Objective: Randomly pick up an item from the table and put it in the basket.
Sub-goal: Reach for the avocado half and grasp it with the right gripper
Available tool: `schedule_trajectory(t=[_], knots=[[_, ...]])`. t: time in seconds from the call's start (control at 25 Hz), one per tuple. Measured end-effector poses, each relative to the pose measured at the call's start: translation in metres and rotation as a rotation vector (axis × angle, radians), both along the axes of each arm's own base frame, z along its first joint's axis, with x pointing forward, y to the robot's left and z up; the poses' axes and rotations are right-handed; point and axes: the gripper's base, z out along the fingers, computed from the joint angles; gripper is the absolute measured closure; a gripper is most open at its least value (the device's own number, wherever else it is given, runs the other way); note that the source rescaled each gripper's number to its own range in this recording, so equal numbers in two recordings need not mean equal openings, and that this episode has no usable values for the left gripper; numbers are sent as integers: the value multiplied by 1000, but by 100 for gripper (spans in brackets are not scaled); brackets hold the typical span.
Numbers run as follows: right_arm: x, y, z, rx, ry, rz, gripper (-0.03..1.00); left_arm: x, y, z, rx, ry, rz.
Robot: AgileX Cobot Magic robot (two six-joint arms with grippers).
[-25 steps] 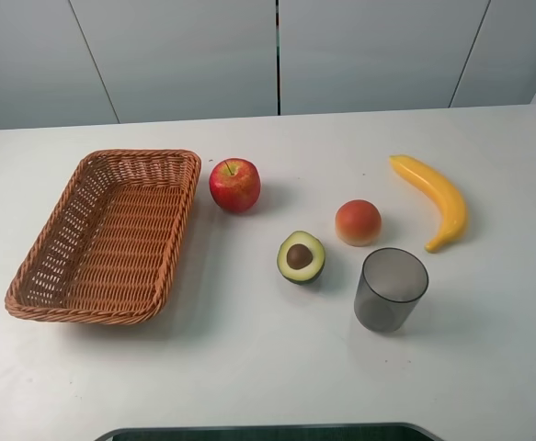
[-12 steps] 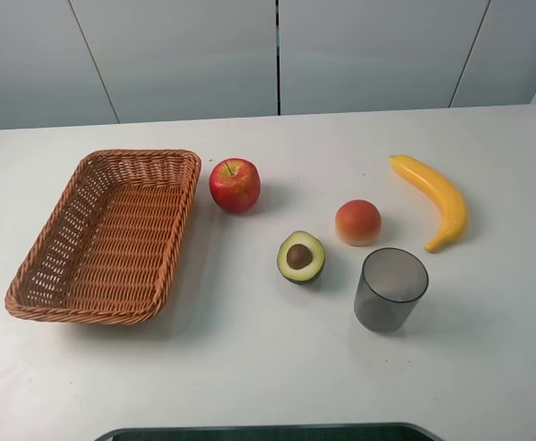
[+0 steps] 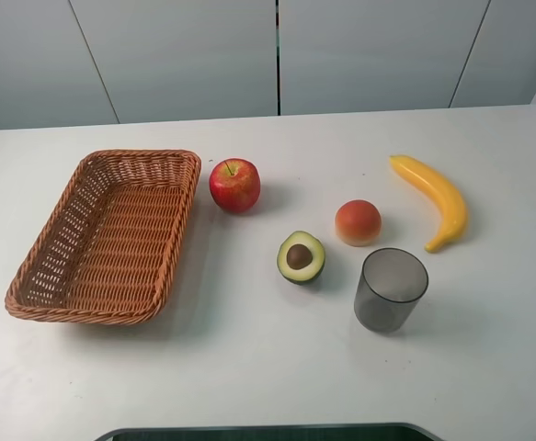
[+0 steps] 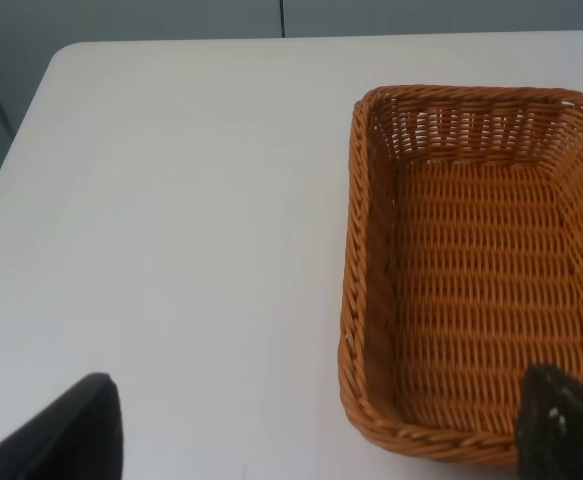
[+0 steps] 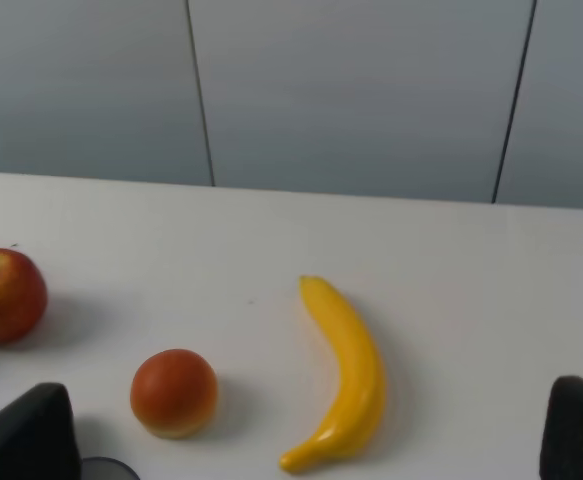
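Backdrop: grey wall panels behind a white counter (image 3: 249, 367).
Hidden: neither tool shows in the high view, and the avocado half (image 3: 301, 257) shows in neither wrist view.
Cut off: the grey cup (image 3: 391, 289) is only a rim sliver in the right wrist view.
Left tool (image 4: 316, 428): spread wide, empty, facing one end of the basket (image 3: 65, 239).
Right tool (image 5: 301, 432): spread wide, empty, facing the banana (image 5: 346, 375) and peach (image 5: 174, 392).
Avocado half: on the counter, pit up, between apple (image 3: 234, 185) and cup, apart from the basket; its gap to either tool cannot be told.
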Motion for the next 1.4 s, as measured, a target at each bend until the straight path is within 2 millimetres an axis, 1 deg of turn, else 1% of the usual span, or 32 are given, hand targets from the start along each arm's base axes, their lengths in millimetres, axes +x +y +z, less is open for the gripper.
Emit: schedule_trajectory(t=[0.2,0.32,0.4,0.52,0.76,0.88,1.0,1.08,1.2,1.4], knots=[[27,7,21,5,98,40,-3,0,0,0,3,0,-2],[48,13,28,31,181,66,-3,0,0,0,3,0,-2],[60,18,29,50,242,87,-3,0,0,0,3,0,-2],[79,25,25,99,349,116,-3,0,0,0,3,0,-2],[110,34,8,136,551,147,-3,0,0,0,3,0,-2],[124,42,-4,113,652,179,-3,0,0,0,2,0,-1],[135,57,-17,48,741,219,-3,0,0,0,2,0,-1],[142,72,-25,-2,761,256,-3,0,0,0,2,0,-1],[154,97,-36,-81,769,325,-3,0,0,0,2,0,-1],[179,142,-51,-151,846,390,-3,0,0,0,2,0,-1]])
